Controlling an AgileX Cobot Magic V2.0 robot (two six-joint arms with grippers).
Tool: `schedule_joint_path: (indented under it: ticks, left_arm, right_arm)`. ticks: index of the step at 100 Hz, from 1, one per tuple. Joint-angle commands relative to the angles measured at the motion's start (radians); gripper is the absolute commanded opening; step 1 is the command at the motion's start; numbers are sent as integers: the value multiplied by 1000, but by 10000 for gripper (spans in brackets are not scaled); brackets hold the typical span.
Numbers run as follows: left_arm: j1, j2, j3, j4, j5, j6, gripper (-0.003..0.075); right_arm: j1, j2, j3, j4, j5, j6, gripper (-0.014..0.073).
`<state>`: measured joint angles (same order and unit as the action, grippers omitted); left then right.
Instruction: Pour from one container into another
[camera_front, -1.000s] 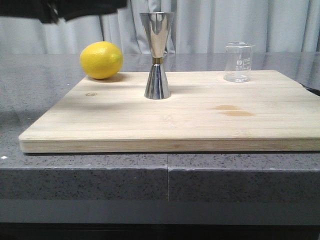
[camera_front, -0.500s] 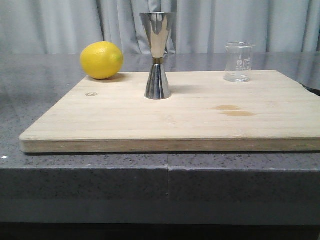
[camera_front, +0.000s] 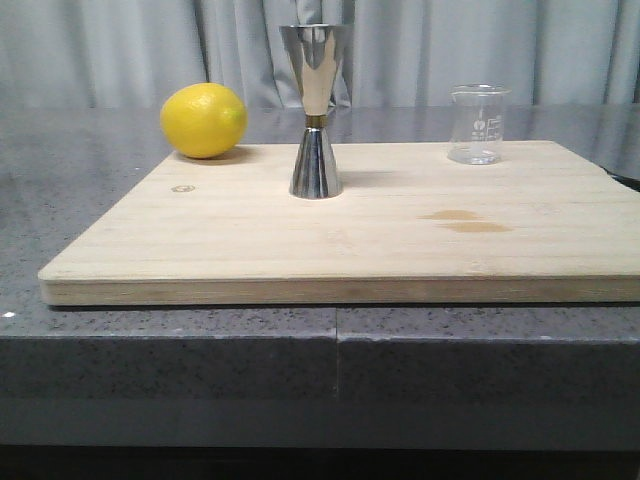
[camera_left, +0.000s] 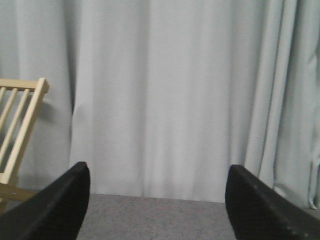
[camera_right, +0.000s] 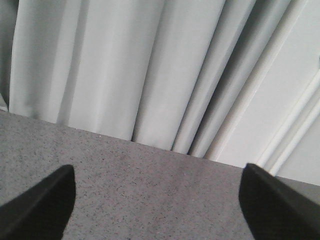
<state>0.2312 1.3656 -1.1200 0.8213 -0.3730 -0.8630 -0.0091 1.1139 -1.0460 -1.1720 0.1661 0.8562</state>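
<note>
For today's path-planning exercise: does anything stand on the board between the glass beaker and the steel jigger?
Nothing visible does. The beaker stands right of the jigger on the wooden board, with bare board between them. The lemon lies on the jigger's far side.

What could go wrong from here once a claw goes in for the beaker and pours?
The tall hourglass-shaped steel jigger stands on a narrow base, so a nudge while pouring could topple it. The small clear glass beaker sits near the far edge of the pale wooden cutting board; a clumsy approach might push it off. The round yellow lemon could roll if the left claw brushes it. Both claws are open, the right claw too.
</note>
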Motion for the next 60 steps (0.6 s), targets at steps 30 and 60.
schedule_joint_path:
  ticks: [30, 60]
  left_arm:
    - [-309, -231, -38, 23, 314, 3, 524]
    - [-585, -367, -31, 98, 681, 3, 524]
  right_arm:
    - [-7, -160, -40, -14, 60, 68, 600]
    - [-7, -385, 82, -2, 42, 68, 600]
